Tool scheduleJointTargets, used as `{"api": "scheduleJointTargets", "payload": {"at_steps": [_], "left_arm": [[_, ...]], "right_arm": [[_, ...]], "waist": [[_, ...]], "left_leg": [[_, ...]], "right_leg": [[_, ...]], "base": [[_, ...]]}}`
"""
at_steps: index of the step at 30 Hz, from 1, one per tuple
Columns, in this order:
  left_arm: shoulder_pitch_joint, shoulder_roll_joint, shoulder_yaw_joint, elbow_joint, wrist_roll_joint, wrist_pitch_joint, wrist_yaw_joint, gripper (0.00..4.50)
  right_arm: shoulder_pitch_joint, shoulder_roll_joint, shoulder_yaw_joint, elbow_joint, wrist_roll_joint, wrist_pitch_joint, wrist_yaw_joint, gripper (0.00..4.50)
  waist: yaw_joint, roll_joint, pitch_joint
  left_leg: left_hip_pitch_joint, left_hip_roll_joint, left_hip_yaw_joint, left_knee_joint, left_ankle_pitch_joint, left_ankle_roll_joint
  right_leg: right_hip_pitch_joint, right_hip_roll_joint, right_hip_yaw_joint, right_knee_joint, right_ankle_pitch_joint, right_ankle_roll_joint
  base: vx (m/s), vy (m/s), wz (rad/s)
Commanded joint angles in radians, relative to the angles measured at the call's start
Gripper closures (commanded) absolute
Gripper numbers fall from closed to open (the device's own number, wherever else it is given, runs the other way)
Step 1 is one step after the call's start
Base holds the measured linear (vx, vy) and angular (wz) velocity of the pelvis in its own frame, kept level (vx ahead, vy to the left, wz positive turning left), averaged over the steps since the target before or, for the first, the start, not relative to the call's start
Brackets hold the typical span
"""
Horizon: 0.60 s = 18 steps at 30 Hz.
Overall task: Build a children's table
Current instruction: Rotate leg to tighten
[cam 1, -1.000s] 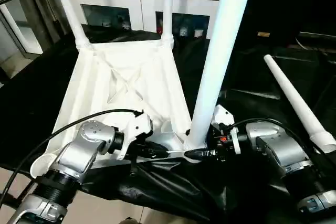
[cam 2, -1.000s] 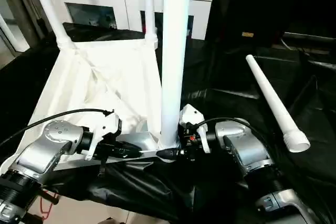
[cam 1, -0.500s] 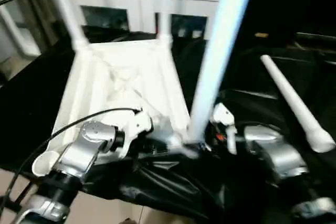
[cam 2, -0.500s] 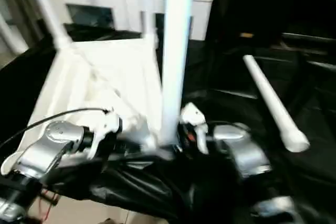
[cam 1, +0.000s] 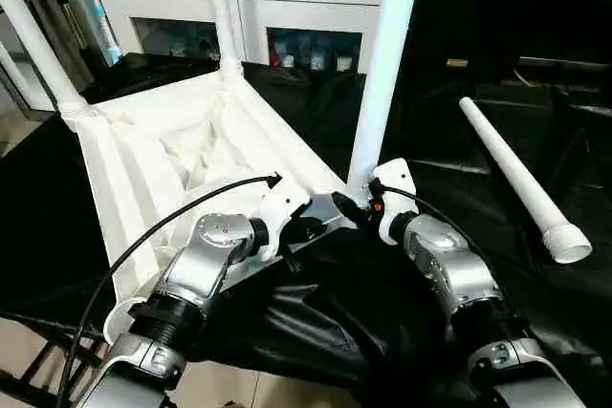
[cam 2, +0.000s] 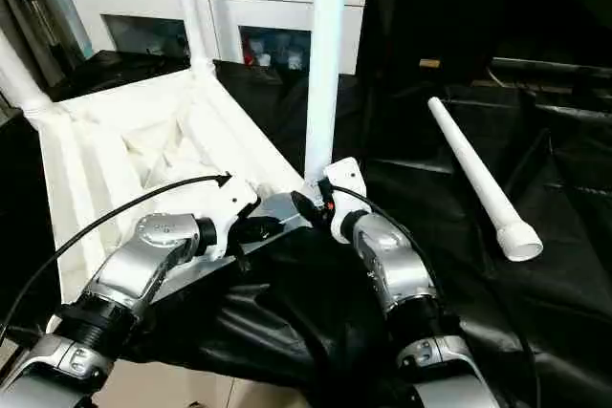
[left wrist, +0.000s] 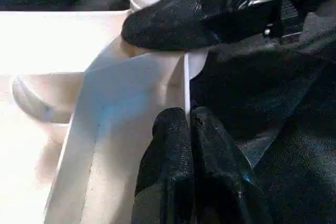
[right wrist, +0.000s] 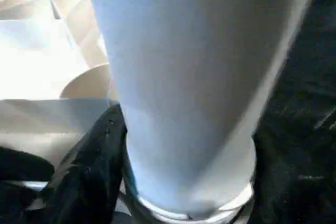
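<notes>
The white tabletop point(cam 1: 143, 169) lies upside down on black sheeting, ribs up. Two legs stand in its far corner sockets point(cam 1: 222, 16) point(cam 1: 38, 50). A third leg point(cam 1: 382, 64) stands upright in the near right corner socket. My right gripper point(cam 1: 356, 200) is shut around this leg's base; in the right wrist view the leg point(right wrist: 194, 77) sits against a black finger point(right wrist: 89, 166). My left gripper point(cam 1: 311, 229) is shut on the tabletop's thin near rim point(left wrist: 121, 108), just left of that corner. A loose leg point(cam 1: 512, 174) lies on the sheeting to the right.
A white cabinet point(cam 1: 249, 7) with glass doors stands behind the table, small objects on top. Crumpled black sheeting point(cam 1: 335, 312) covers the surface under both forearms. A black cable point(cam 1: 163, 226) loops over my left forearm. The floor shows at the lower left.
The tabletop has turned and its near right corner has slid away from me, with both grippers still holding on. My right forearm now reaches forward instead of coming in from the side.
</notes>
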Motion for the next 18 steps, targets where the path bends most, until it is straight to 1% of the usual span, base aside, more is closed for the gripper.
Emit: {"api": "scheduleJointTargets", "payload": {"at_steps": [1,3,4,5,6,7,8,9,10,11,12,13,14,16,18], "left_arm": [[0.009,-0.005,-0.058,-0.082,-0.051,-0.047,-0.105,4.5],[0.017,0.006,-0.061,-0.093,-0.055,-0.046,-0.123,4.5],[0.028,0.023,-0.066,-0.11,-0.062,-0.051,-0.154,4.5],[0.036,0.038,-0.07,-0.124,-0.069,-0.051,-0.179,4.5],[0.044,0.056,-0.073,-0.137,-0.074,-0.05,-0.205,4.5],[0.046,0.061,-0.074,-0.139,-0.074,-0.053,-0.213,4.5],[0.049,0.074,-0.076,-0.143,-0.076,-0.058,-0.232,4.5],[0.053,0.091,-0.078,-0.149,-0.078,-0.064,-0.256,4.5],[0.058,0.113,-0.08,-0.154,-0.081,-0.073,-0.285,4.5],[0.059,0.122,-0.081,-0.155,-0.082,-0.077,-0.299,4.5],[0.061,0.144,-0.084,-0.157,-0.081,-0.087,-0.326,4.5],[0.061,0.148,-0.085,-0.156,-0.08,-0.09,-0.331,4.5],[0.062,0.16,-0.085,-0.157,-0.083,-0.096,-0.351,4.5],[0.063,0.179,-0.082,-0.165,-0.1,-0.095,-0.392,4.5],[0.064,0.194,-0.082,-0.174,-0.112,-0.091,-0.422,4.5]], "right_arm": [[0.004,0.01,0.091,0.001,0.013,0.017,0.135,0.95],[0.005,-0.005,0.097,-0.008,0.013,0.01,0.167,0.69],[0.009,-0.032,0.108,-0.032,0.019,0.004,0.225,0.69],[0.016,-0.057,0.118,-0.057,0.028,0.002,0.282,0.69],[0.025,-0.092,0.132,-0.089,0.043,0.002,0.352,0.69],[0.028,-0.101,0.134,-0.099,0.046,0.002,0.372,0.69],[0.034,-0.123,0.139,-0.119,0.056,0.005,0.414,0.69],[0.041,-0.15,0.145,-0.145,0.066,0.008,0.471,0.69],[0.05,-0.184,0.154,-0.169,0.071,-0.004,0.532,0.69],[0.053,-0.198,0.158,-0.177,0.071,-0.011,0.555,0.69],[0.056,-0.224,0.164,-0.189,0.074,-0.017,0.603,0.69],[0.057,-0.228,0.165,-0.191,0.076,-0.016,0.613,0.69],[0.059,-0.243,0.17,-0.2,0.082,-0.011,0.645,0.69],[0.063,-0.269,0.179,-0.218,0.094,0.001,0.698,0.69],[0.065,-0.284,0.188,-0.235,0.105,0.015,0.727,0.69]], "waist": [[0.003,-0.009,-0.053],[0.004,-0.008,-0.055],[0.006,-0.008,-0.056],[0.006,-0.007,-0.058],[0.006,-0.007,-0.058],[0.011,-0.005,-0.062],[0.01,-0.005,-0.062],[0.015,-0.006,-0.065],[0.021,-0.006,-0.065],[0.021,-0.006,-0.065],[0.027,-0.006,-0.065],[0.033,-0.005,-0.064],[0.035,-0.005,-0.062],[0.039,-0.003,-0.06],[0.041,-0.004,-0.057]], "left_leg": [[-0.002,0.013,-0.002,-0.075,-0.276,0.013],[0.0,0.014,0.0,-0.072,-0.258,0.018],[0.005,0.015,0.003,-0.068,-0.244,0.027],[0.002,0.015,0.003,-0.067,-0.222,0.034],[-0.002,0.015,0.002,-0.067,-0.209,0.039],[0.003,0.017,0.004,-0.06,-0.169,0.057],[0.003,0.015,0.005,-0.058,-0.159,0.065],[0.001,0.015,0.005,-0.056,-0.132,0.078],[0.001,0.015,0.006,-0.053,-0.118,0.091],[0.001,0.015,0.006,-0.053,-0.118,0.091],[0.001,0.016,0.008,-0.05,-0.11,0.1],[0.002,0.017,0.009,-0.051,-0.12,0.103],[0.004,0.019,0.011,-0.053,-0.142,0.099],[0.005,0.02,0.009,-0.056,-0.174,0.082],[0.006,0.022,0.008,-0.06,-0.2,0.067]], "right_leg": [[0.043,-0.041,0.033,-0.087,-0.289,-0.168],[0.043,-0.04,0.033,-0.083,-0.249,-0.179],[0.039,-0.039,0.036,-0.081,-0.207,-0.196],[0.044,-0.038,0.035,-0.074,-0.161,-0.212],[0.048,-0.037,0.034,-0.07,-0.138,-0.216],[0.047,-0.036,0.034,-0.062,-0.057,-0.234],[0.046,-0.034,0.034,-0.06,-0.031,-0.244],[0.05,-0.034,0.033,-0.055,0.012,-0.257],[0.052,-0.034,0.032,-0.053,0.035,-0.264],[0.052,-0.034,0.032,-0.053,0.035,-0.264],[0.052,-0.033,0.032,-0.05,0.045,-0.268],[0.05,-0.034,0.031,-0.051,0.036,-0.271],[0.047,-0.035,0.032,-0.054,0.008,-0.272],[0.047,-0.037,0.032,-0.057,-0.049,-0.264],[0.046,-0.038,0.033,-0.061,-0.092,-0.257]], "base": [[0.0,0.0,0.0],[0.0,0.0,0.0],[0.0,0.0,0.0],[0.0,0.0,0.0],[0.0,0.0,0.0],[0.0,0.0,0.0],[0.0,0.0,0.0],[0.06,0.018,0.03],[0.0,0.0,0.0],[0.0,0.0,0.0],[0.0,0.0,0.0],[0.0,0.0,0.0],[0.0,0.0,0.0],[0.0,0.0,0.0],[0.0,0.0,0.0]]}}
